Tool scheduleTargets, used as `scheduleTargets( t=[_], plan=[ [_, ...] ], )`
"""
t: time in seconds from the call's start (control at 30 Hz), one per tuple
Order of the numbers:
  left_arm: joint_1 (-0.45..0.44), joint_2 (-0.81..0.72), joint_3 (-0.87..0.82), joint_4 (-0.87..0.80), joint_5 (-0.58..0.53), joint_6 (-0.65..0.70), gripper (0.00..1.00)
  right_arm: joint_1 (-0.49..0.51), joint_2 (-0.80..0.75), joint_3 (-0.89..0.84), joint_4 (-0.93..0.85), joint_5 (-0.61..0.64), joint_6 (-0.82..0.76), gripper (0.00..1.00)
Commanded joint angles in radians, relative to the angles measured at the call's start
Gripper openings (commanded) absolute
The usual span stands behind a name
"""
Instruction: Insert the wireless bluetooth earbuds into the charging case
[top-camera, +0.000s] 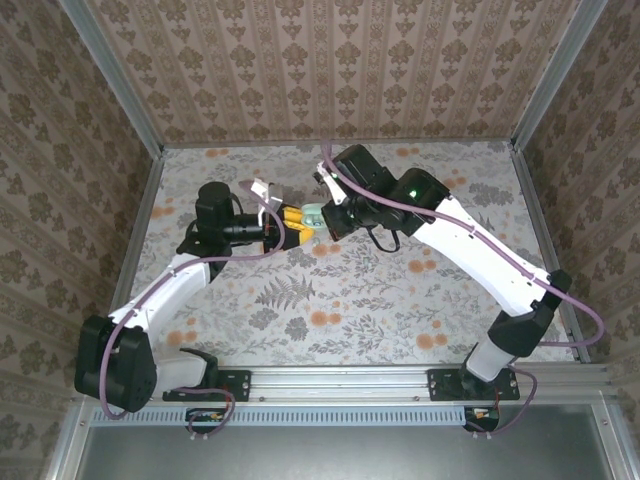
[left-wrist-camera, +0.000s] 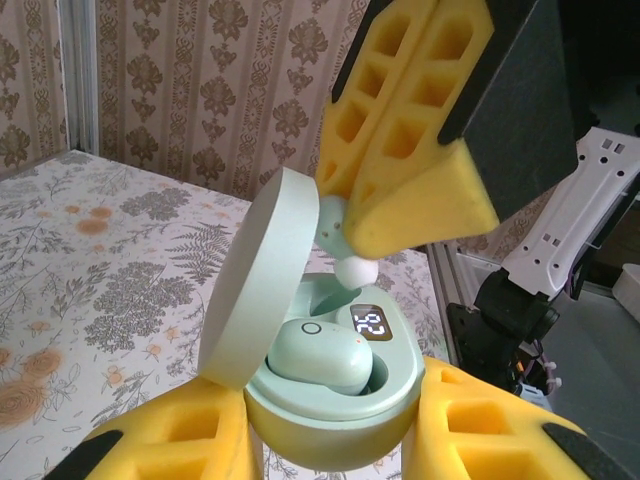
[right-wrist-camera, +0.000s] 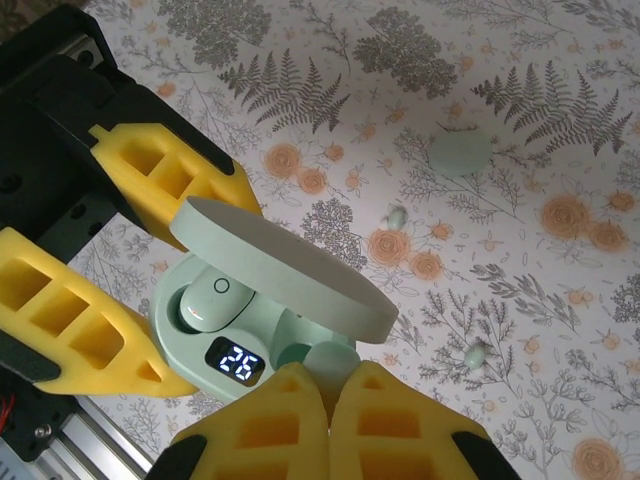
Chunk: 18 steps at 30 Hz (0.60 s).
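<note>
The left gripper (top-camera: 298, 226) is seen from the top view at the left of the charging case (left-wrist-camera: 330, 442), with its arm lying nearly level. In the left wrist view its two yellow fingers (left-wrist-camera: 170, 440) are found clamped on the lower shell of the case, one on each side, and the case appears to be held clear of the table.

The case is open. Its lid (left-wrist-camera: 250, 290) stands up on the left side in the left wrist view. One earbud (left-wrist-camera: 320, 355) is seated in its well, and a lit display (left-wrist-camera: 370, 323) is noted just beside it, where "26" is read in the right wrist view.

The right gripper (right-wrist-camera: 328, 375) is placed directly over the case. Its fingers are closed together on a second earbud (left-wrist-camera: 352, 268), which is held just above the case's free well; contact with the well cannot be confirmed.

In the right wrist view, loose pale green items are recorded on the table well apart from the case: one oval piece (right-wrist-camera: 460, 153) and two small bits (right-wrist-camera: 397, 215). Their nature cannot be told.

The table covering (top-camera: 350, 300) is printed with ferns and orange flowers. The walls (top-camera: 330, 70) behind and beside the case are papered in a brown damask pattern, with metal frame posts (top-camera: 112, 75) at the corners and a metal rail (top-camera: 340, 380) at the near edge.
</note>
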Motion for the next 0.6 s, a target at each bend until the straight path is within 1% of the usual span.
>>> scheduleTargets(
  t=[0.0, 0.43, 0.57],
  plan=[
    [-0.005, -0.024, 0.009, 0.024, 0.028, 0.029, 0.02, 0.011, 0.019, 0.035, -0.051, 0.029, -0.028, 0.00],
    [-0.008, -0.018, 0.018, 0.020, 0.025, 0.031, 0.03, 0.022, 0.063, 0.078, -0.088, 0.026, -0.069, 0.00],
    [-0.009, -0.017, 0.015, 0.020, 0.025, 0.031, 0.03, 0.024, 0.068, 0.081, -0.097, 0.006, -0.072, 0.03]
  ],
)
